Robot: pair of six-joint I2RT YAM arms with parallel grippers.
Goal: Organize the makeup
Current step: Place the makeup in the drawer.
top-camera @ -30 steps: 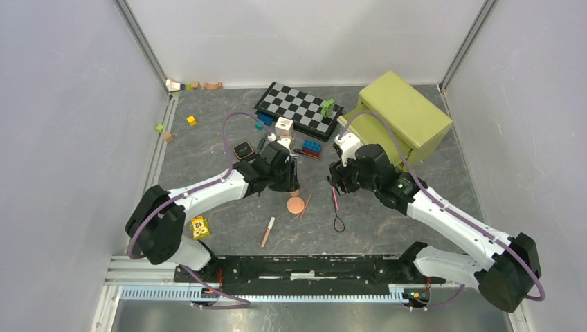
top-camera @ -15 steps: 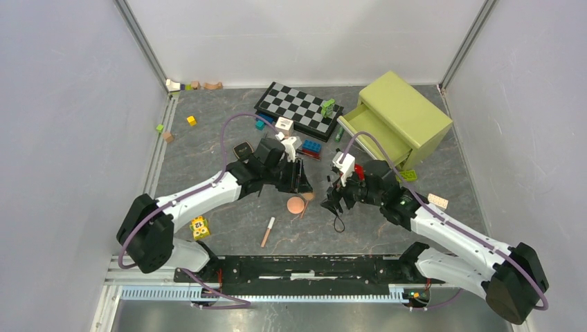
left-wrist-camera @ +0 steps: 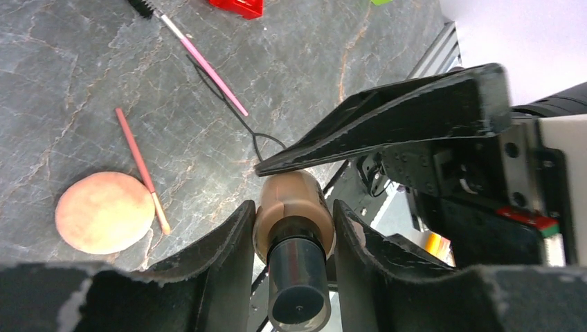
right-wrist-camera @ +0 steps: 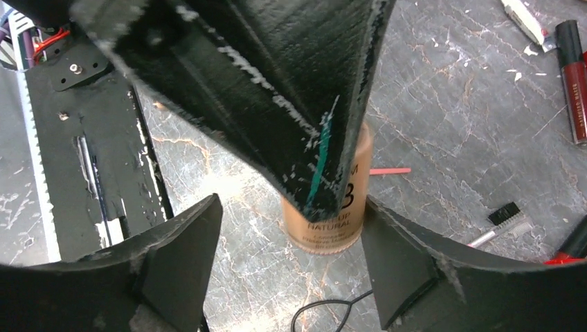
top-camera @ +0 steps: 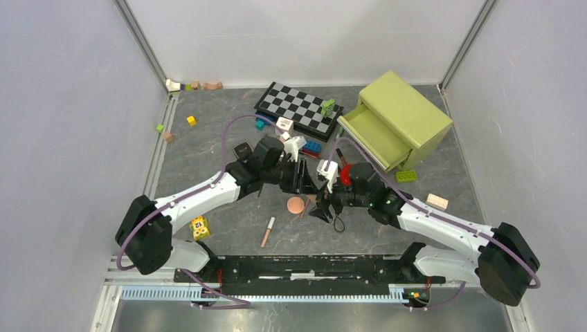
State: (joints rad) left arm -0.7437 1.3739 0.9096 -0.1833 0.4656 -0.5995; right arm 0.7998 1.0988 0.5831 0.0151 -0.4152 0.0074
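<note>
- At the near edge of the bench (top-camera: 235, 235): one short wooden pencil (top-camera: 268, 232).
- Mid-bench: one round peach puff (left-wrist-camera: 104, 221), one thin pink pencil (left-wrist-camera: 142, 169) just beside it, one pink-handled brush (left-wrist-camera: 204, 62).
- One small tan bottle (right-wrist-camera: 325, 232), dark-capped, clamped in the left pincer (left-wrist-camera: 292, 211) over mid-bench.
- Right pincer (right-wrist-camera: 291, 207): spread wide, straddling that bottle.

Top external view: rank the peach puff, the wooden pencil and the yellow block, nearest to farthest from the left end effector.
1. Peach puff, beside the left end effector.
2. Wooden pencil, nearer the bases.
3. Yellow block, far left.
</note>
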